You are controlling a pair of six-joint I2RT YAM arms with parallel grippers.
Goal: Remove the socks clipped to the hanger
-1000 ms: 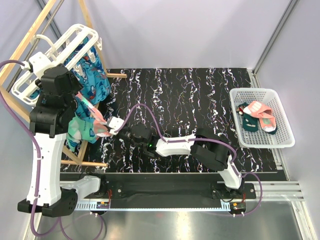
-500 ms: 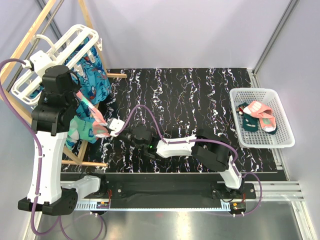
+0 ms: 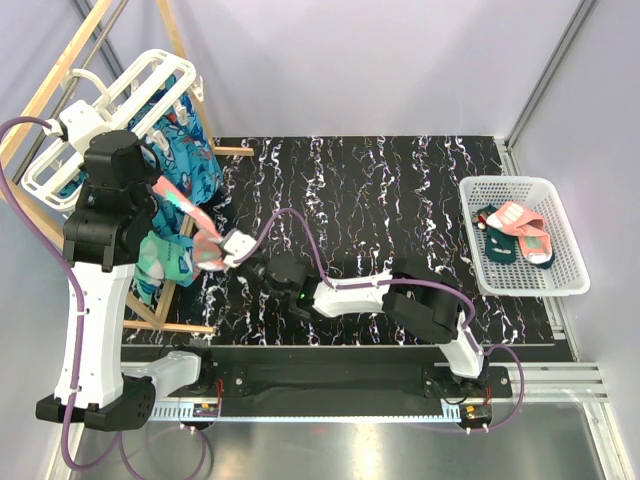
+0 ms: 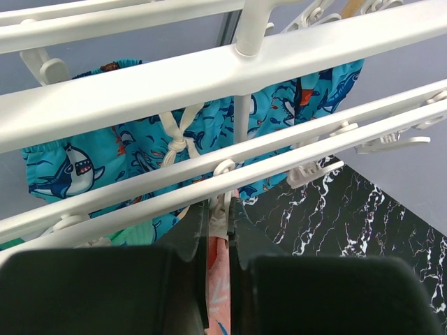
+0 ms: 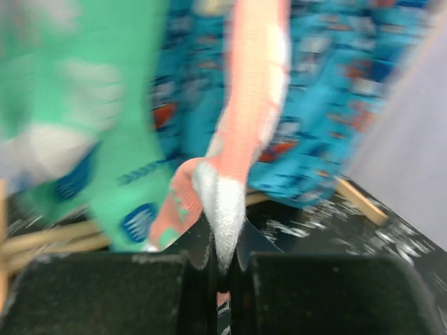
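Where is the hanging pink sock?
Top view, far left: the pink sock stretches from the hanger down to the right end effector, beside a green sock.

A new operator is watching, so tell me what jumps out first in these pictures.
A coral-pink sock is stretched taut at far left: the right gripper pinches it partway along, and the left gripper squeezes its clip under the white hanger. At far right, a white basket holds loose socks.

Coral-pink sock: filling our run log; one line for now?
left fingers: shut on white plastic clip | right fingers: shut on coral-pink fabric sock middle | sock: on white plastic hanger
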